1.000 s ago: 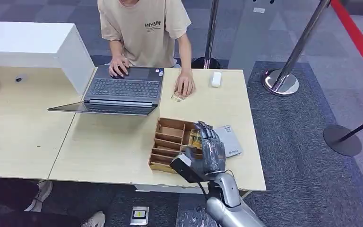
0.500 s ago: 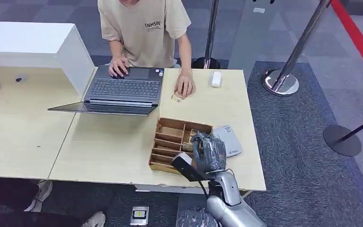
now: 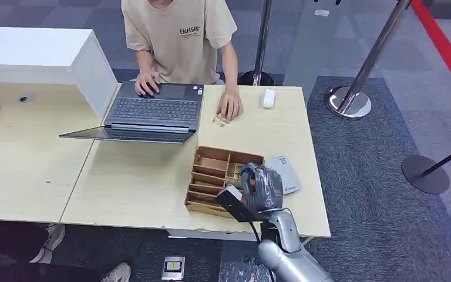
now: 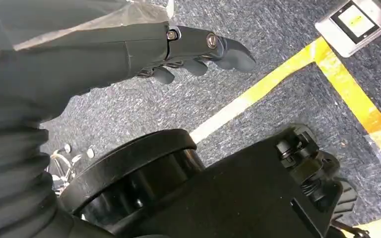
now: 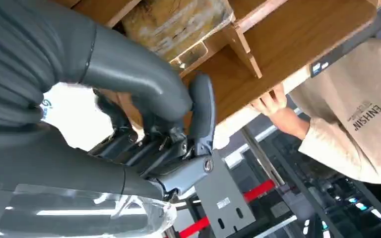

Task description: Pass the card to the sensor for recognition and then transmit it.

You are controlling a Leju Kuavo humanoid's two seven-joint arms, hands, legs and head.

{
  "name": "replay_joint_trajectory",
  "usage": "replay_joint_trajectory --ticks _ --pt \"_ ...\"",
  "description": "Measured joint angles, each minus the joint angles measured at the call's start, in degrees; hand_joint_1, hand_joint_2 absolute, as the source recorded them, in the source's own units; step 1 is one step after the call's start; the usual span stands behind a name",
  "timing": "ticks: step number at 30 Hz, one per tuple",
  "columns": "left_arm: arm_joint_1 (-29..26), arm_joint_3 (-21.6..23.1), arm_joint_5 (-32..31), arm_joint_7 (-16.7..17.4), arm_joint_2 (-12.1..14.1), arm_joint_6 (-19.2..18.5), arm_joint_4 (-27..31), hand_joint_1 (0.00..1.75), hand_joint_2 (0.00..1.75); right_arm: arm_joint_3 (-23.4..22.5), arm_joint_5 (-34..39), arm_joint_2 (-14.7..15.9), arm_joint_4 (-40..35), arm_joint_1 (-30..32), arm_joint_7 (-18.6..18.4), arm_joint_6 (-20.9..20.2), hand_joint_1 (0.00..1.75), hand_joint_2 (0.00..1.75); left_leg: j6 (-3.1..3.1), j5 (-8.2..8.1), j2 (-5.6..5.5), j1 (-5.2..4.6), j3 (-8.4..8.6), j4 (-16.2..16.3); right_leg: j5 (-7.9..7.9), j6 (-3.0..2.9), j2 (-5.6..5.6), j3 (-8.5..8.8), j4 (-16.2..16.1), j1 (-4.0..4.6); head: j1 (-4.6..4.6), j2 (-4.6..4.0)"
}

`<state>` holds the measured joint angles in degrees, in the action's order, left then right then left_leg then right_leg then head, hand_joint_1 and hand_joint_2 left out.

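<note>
Above the wooden organizer (image 3: pixel 211 173), the right robot hand (image 3: pixel 261 187) curls, grasp unclear; compartments' contents unclear.

You see a light wooden desk (image 3: pixel 141 188) on grey carpet (image 3: pixel 376 194), with yellow floor tape (image 4: pixel 258 91) beneath. Chrome stanchion posts (image 3: pixel 364 70) stand beyond the desk's far corner, beside a red strip (image 3: pixel 446 53). A white partition (image 3: pixel 41 56) rises at the desk's far end.

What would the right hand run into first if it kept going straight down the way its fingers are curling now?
Most likely the wooden organizer tray. The right hand hovers over its right-hand compartments, fingers curled downward toward the card lying there. Depth is unclear, so a divider may come first.
</note>
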<state>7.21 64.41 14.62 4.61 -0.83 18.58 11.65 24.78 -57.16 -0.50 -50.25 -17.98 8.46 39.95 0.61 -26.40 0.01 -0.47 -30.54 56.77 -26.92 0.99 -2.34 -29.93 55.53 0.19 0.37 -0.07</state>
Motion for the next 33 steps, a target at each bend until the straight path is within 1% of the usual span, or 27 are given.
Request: replay_joint_trajectory --ticks 5,9,14,17,18,21,22,24,26,27,30,33 --pt "0.0 0.0 0.2 0.0 0.0 0.1 0.0 0.00 1.75 -2.1 0.3 -0.3 -1.9 0.1 1.6 0.0 0.00 1.75 0.00 0.00 0.00 0.00 0.00 0.0 0.00 0.00 0.00 0.00 0.0 0.00 0.00 0.00" --pt "0.0 0.0 0.5 0.0 0.0 0.1 0.0 0.00 1.75 -3.6 -0.2 -0.8 -3.7 0.1 1.5 0.0 0.00 1.75 0.00 0.00 0.00 0.00 -0.01 0.0 0.00 0.00 0.00 -0.01 0.0 0.00 0.00 0.00" --pt "0.0 0.0 0.7 0.0 0.0 0.1 0.0 0.00 1.75 -5.1 1.7 -1.1 -5.9 0.2 1.7 0.0 0.00 1.75 0.00 0.00 0.00 0.00 -0.01 0.0 0.00 0.00 0.00 -0.01 0.0 0.00 0.00 0.00" --pt "0.0 0.0 0.6 0.1 0.0 0.1 0.0 0.00 1.75 -5.7 0.8 -1.1 -7.5 0.2 1.2 0.0 0.00 1.75 0.00 0.00 0.00 0.00 -0.01 0.0 0.00 0.00 0.00 0.00 0.0 0.00 0.00 0.00" --pt "0.0 0.0 0.6 0.1 0.0 0.1 0.0 0.00 1.75 -5.8 -0.2 -1.1 -7.9 0.2 0.5 0.0 0.00 1.75 0.00 0.00 0.00 0.00 -0.01 0.0 0.00 0.00 0.00 0.00 0.0 0.00 0.00 0.00" --pt "0.0 0.0 0.7 0.2 0.0 0.1 0.0 0.00 1.75 -5.7 -6.3 -0.9 -9.0 0.2 -3.4 0.0 0.00 1.75 0.00 0.00 0.00 0.00 -0.01 0.0 0.00 0.00 0.00 0.00 0.0 0.00 0.00 0.00" --pt "0.0 0.0 0.7 0.2 0.0 0.1 0.0 0.00 1.75 -5.7 -9.1 -0.7 -9.2 0.2 -5.1 0.0 0.00 1.75 0.00 0.00 0.00 0.00 -0.01 0.0 0.00 0.00 0.00 0.00 0.0 0.00 0.00 0.00" --pt "0.0 0.0 0.6 0.3 0.0 0.2 0.0 0.00 1.75 -4.8 -12.2 -0.1 -9.2 -0.2 -9.1 0.0 0.00 1.75 0.00 0.00 0.00 0.00 -0.01 0.0 0.00 0.00 0.00 0.00 0.0 0.00 -0.02 0.00" --pt "0.0 0.0 0.4 0.6 0.0 0.2 0.0 0.00 1.75 -3.1 -11.3 0.7 -8.9 -0.8 -11.5 -0.3 0.00 1.75 0.00 0.00 0.00 0.00 -0.01 0.0 0.00 0.00 0.00 0.00 0.0 0.00 0.00 0.00" --pt "0.0 0.0 0.4 0.6 0.0 0.3 0.0 0.00 1.75 -2.3 -10.4 1.0 -8.6 -1.1 -12.0 -0.5 0.00 1.75 0.00 0.00 0.00 0.00 -0.01 0.0 0.00 0.00 0.00 0.00 0.0 0.00 0.00 0.00" --pt "0.0 0.0 0.3 0.7 0.0 0.3 0.0 0.00 1.75 0.7 -6.1 2.0 -7.9 -1.6 -12.7 -1.8 0.00 1.75 0.00 0.00 -0.01 0.00 -0.02 0.0 0.00 0.00 0.00 0.00 0.0 0.00 0.00 0.00" --pt "0.0 0.0 0.2 0.7 0.0 0.3 0.0 0.00 1.75 3.3 -4.3 2.8 -7.3 -1.8 -12.9 -2.3 0.00 1.75 0.00 0.00 -0.01 0.00 -0.02 0.0 0.00 0.00 0.00 -0.01 0.0 0.00 -0.02 0.00"
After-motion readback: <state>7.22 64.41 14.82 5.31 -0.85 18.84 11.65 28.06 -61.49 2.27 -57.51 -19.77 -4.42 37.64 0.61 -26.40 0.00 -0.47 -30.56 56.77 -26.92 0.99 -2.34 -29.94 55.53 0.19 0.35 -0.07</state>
